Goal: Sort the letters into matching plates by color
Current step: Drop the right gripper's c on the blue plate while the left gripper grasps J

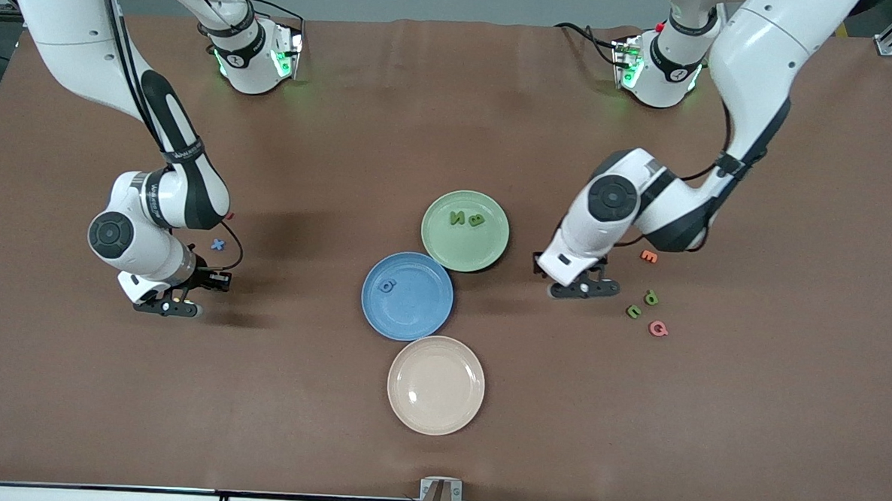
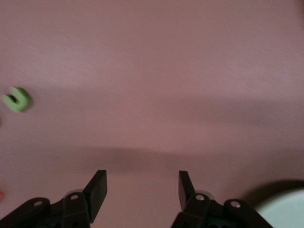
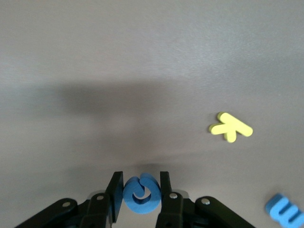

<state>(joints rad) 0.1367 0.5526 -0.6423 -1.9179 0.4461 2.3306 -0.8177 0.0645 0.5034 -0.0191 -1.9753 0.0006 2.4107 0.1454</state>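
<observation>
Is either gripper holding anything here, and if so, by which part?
The right gripper pinches a curled blue letter across its two outer sides, low over the table. The left gripper is open and holds nothing.

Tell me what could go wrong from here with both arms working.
1. The right tool pinches a curled blue letter by its edges; the soft foam could twist or slip out before reaching the blue plate.
2. The left tool, open over bare table beside the green plate, could nudge that plate when turning toward the green letter.
</observation>
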